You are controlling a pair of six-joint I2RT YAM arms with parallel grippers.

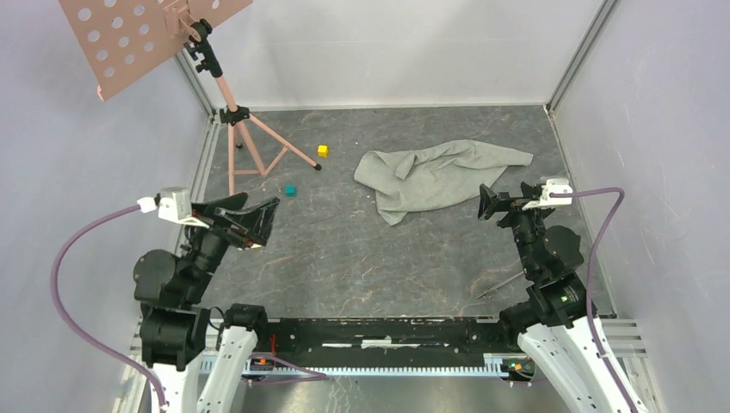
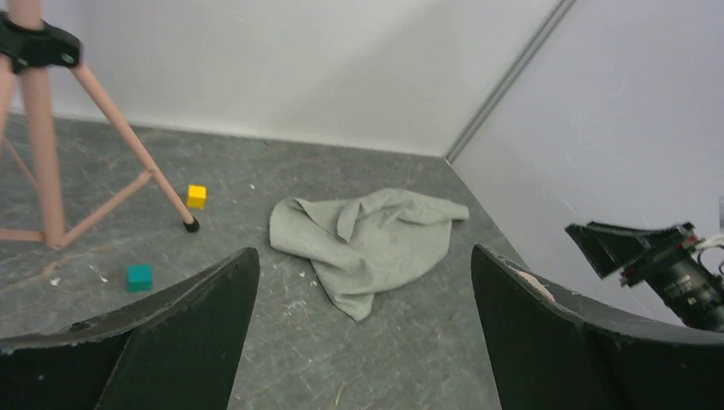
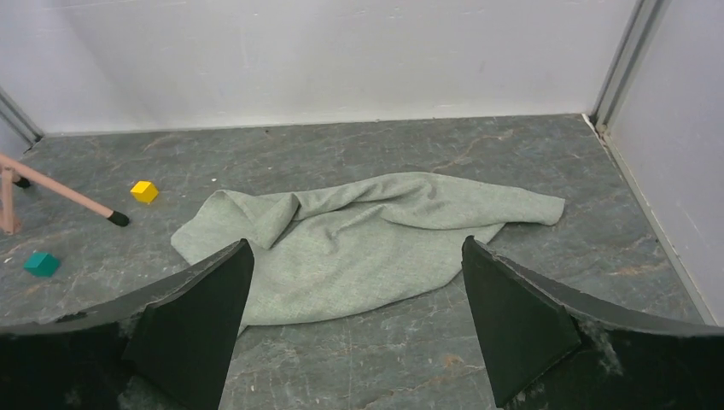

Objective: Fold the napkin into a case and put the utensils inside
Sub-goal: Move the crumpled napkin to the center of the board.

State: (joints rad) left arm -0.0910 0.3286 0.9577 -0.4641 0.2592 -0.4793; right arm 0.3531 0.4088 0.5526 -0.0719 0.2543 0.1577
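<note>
Napkin lies crumpled just beyond the spread right pincer.

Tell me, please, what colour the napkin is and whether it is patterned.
The napkin is plain pale grey-green, unpatterned; the right wrist view shows it best.
</note>
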